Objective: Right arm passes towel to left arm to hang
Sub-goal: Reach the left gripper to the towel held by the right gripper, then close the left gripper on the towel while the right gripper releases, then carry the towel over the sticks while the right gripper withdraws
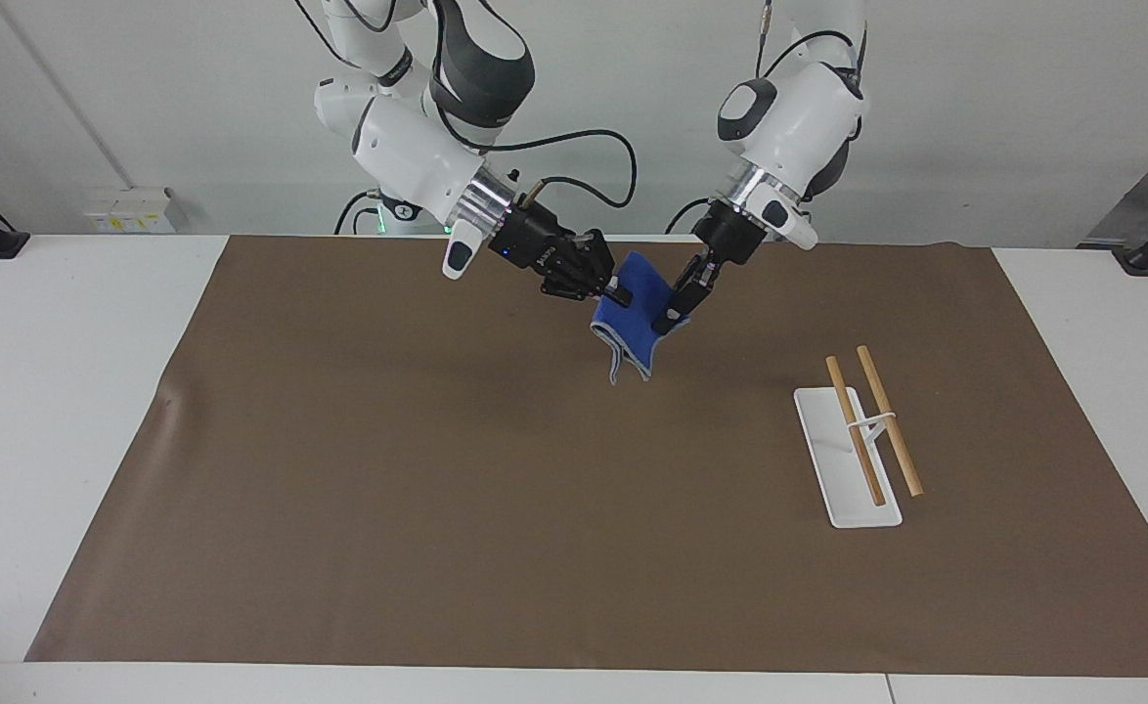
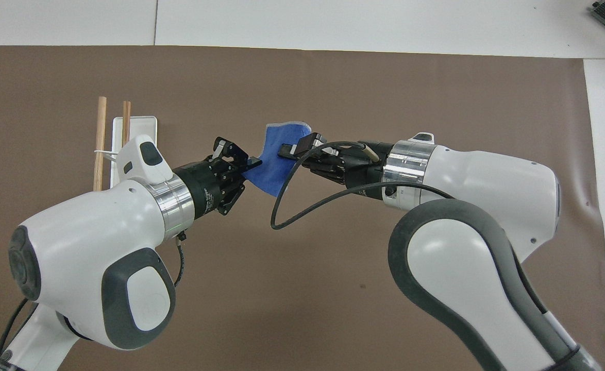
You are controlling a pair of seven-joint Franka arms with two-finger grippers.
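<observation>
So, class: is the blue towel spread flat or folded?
Folded: the towel hangs doubled, its grey edging showing two layers at the bottom.

Both tools pinching blue towel [image 1: 633, 318] midair, rack [image 1: 846, 460] nearby

Facing view: high, across the table, aimed at the robots; whole brown mat [image 1: 574, 460] in frame, arm bases at top. Overhead view: above the robots' end, steeply downward and closer, arms entering from bottom corners. Shared: mat centre, blue towel [image 1: 633, 318] [image 2: 276, 159], white rack [image 1: 848, 460] [image 2: 133, 123] at mirrored sides.
</observation>
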